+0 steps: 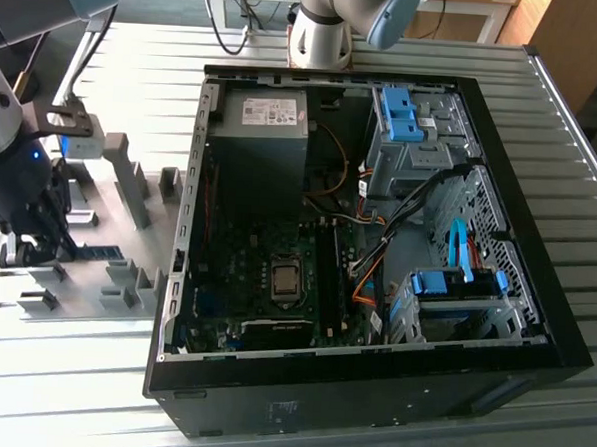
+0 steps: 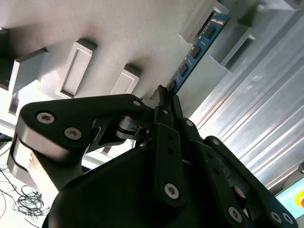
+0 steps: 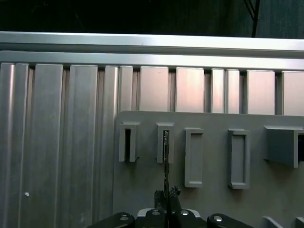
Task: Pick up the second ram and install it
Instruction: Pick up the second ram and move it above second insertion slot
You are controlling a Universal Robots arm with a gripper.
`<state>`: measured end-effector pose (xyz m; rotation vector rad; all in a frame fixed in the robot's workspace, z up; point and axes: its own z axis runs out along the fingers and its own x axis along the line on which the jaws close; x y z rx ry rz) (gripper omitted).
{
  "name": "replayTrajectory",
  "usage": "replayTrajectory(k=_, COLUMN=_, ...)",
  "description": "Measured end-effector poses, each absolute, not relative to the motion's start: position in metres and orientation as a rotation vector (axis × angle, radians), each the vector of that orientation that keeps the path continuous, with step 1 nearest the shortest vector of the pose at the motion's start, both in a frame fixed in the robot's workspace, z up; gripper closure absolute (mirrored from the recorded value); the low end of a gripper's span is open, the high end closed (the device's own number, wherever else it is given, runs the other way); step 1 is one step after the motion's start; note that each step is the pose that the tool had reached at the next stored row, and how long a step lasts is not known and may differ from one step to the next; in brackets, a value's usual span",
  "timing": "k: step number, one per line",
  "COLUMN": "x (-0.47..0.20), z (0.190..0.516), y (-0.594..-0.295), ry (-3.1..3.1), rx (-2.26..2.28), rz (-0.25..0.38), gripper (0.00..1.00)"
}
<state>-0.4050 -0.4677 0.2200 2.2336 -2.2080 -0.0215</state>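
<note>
Gripper (image 2: 166, 95) pinched shut on the near end of the second ram (image 2: 195, 51). The stick is out of its slot, held just above the grey fixture (image 1: 137, 245) at the exterior view's left. Lift-out done, install into the computer case (image 1: 369, 397) not yet done.

The black pincer (image 2: 166, 96) has its fingertips pressed together on the near end of the second ram (image 2: 195, 51), a blue stick carrying small dark chips. The stick stands on edge over the grey fixture plate (image 2: 118, 28), its far end just above a slotted grey block (image 2: 199, 21). Hollow rectangular blocks (image 2: 76, 69) stand beside it. The ribbed metal bench (image 2: 266, 128) borders the plate.
</note>
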Motion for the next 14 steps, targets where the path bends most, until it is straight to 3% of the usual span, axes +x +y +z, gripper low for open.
replayTrajectory(k=14, x=-0.405, z=0.2238, y=-0.4678, ry=-2.208, rx=2.234, rz=-0.021, gripper=0.86)
